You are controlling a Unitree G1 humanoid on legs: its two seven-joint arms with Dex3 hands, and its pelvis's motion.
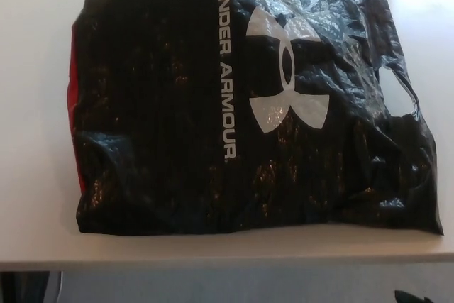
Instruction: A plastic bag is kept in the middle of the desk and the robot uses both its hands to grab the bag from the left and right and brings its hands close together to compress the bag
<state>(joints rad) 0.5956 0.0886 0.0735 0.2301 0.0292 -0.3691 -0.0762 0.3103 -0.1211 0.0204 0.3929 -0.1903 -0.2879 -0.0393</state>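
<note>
The bag (234, 111) is lying flat on the table (35, 196), ungrasped. Only the tip of the right hand is showing, so finger state cannot be told. Next, both hands likely need to approach its left and right sides.

One bag (177, 104) lies on one desk (35, 140). The bag is black plastic and carries one white logo (284, 69) and one line of white lettering (224, 69), made of two words. One cut-out handle hole (397, 94) shows at the bag's right end. One red strip (73, 104) shows along its left edge. The tip of one robot hand is in view.
</note>
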